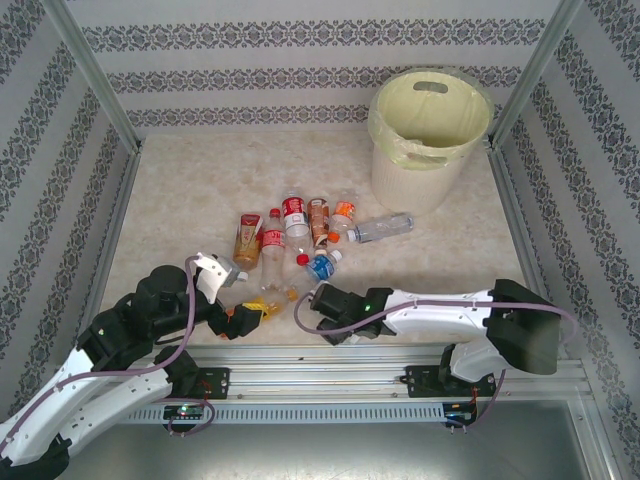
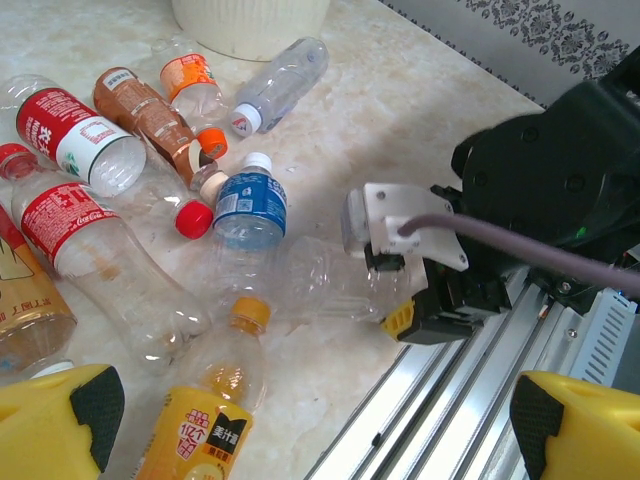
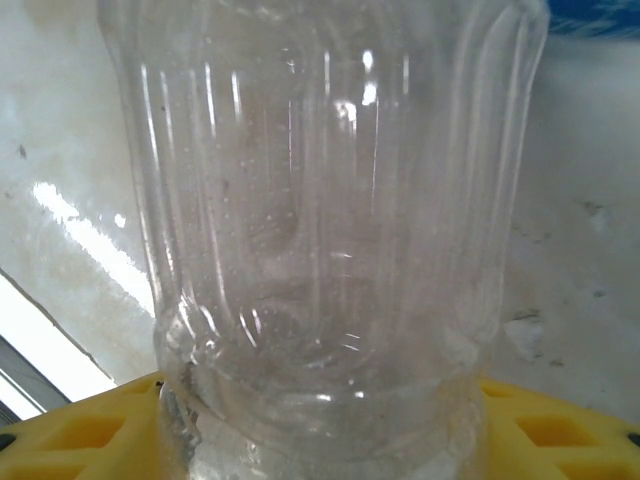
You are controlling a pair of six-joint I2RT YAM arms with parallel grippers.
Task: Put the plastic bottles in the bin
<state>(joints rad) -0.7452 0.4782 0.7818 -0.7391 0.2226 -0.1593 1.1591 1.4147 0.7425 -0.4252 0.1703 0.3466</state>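
Note:
Several plastic bottles point(image 1: 295, 235) lie in a heap mid-table, with red, brown, orange and blue labels. The white bin point(image 1: 430, 130) with a pale yellow-green liner stands at the back right. My right gripper point(image 1: 318, 300) is down at the heap's near edge. Its yellow fingers point(image 3: 560, 430) press on both sides of the base of a clear unlabelled bottle point(image 3: 320, 200), which lies on its side point(image 2: 320, 275). My left gripper point(image 2: 320, 440) hovers open just left of it, over a yellow-labelled bottle point(image 2: 200, 410) with an orange cap.
A blue-labelled bottle point(image 2: 250, 205) lies right behind the gripped one. One clear bottle point(image 1: 380, 227) lies apart, toward the bin. The metal rail point(image 1: 380, 360) runs along the table's near edge, and patterned walls close in the other three sides.

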